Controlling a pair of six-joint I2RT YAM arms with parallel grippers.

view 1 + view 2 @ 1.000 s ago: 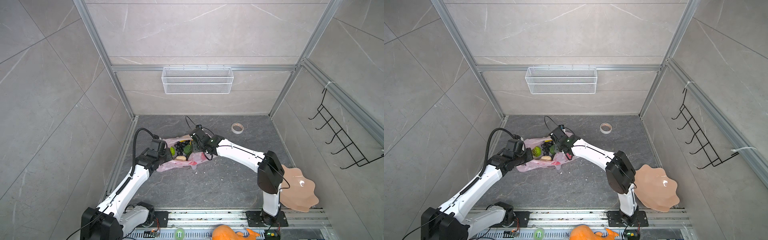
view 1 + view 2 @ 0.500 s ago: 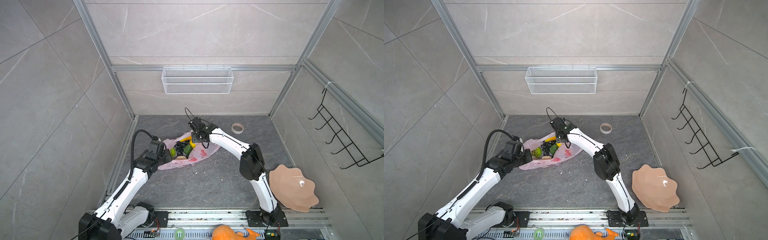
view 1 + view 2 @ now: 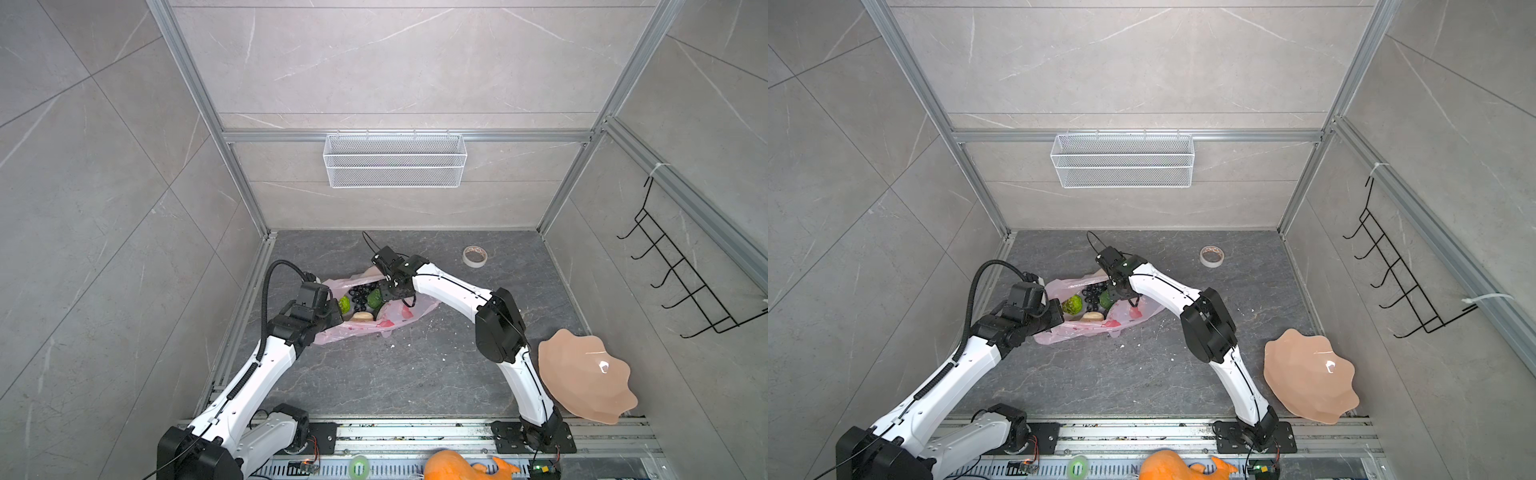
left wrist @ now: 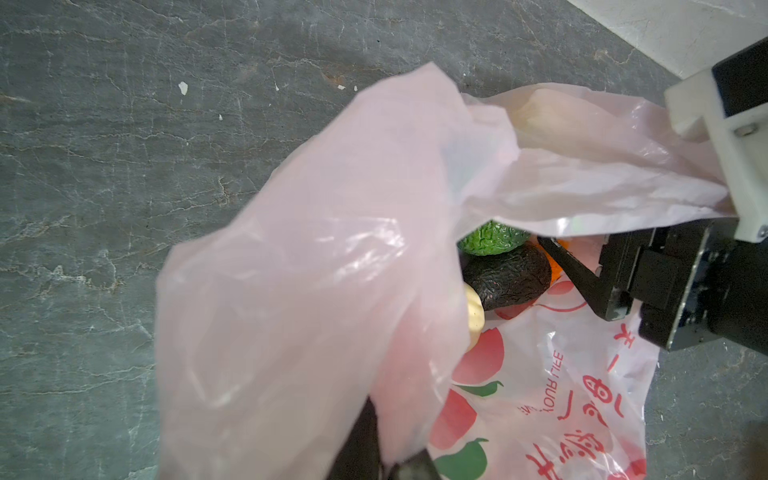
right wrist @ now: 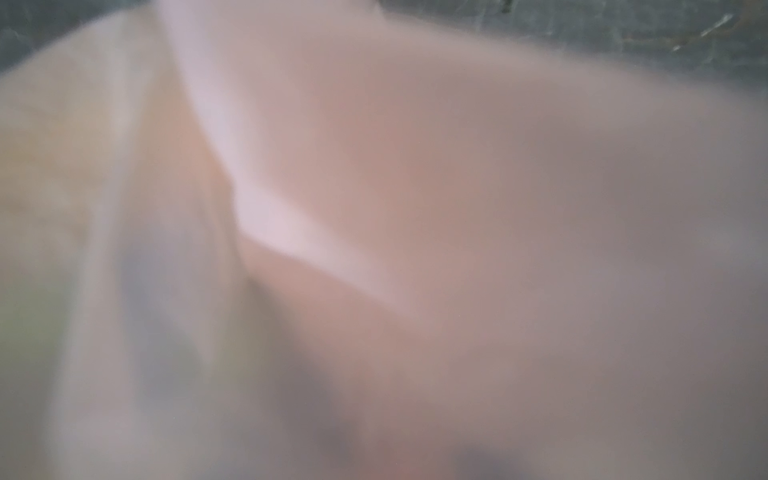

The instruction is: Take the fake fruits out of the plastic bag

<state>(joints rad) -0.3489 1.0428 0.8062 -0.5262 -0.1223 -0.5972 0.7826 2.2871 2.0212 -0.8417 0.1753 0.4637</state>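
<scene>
Bag (image 3: 357, 330) lies open on the floor (image 3: 374, 374), left of centre, between the two arms, and every fruit in sight is inside it. Left gripper (image 3: 337, 315) is pressed together on the bag's left rim, with film lifted over it in the left wrist view. Right gripper (image 3: 390, 293) is down in the mouth; one black finger (image 4: 577, 278) shows beside the dark avocado (image 4: 507, 276), the other is under film — spread or pinching, can't tell. Grapes (image 3: 360, 292), green avocado (image 3: 375, 298), lime fruit (image 3: 344, 304) and cream piece (image 3: 363, 316) sit clustered together. The right wrist view shows only blurred pink film.
</scene>
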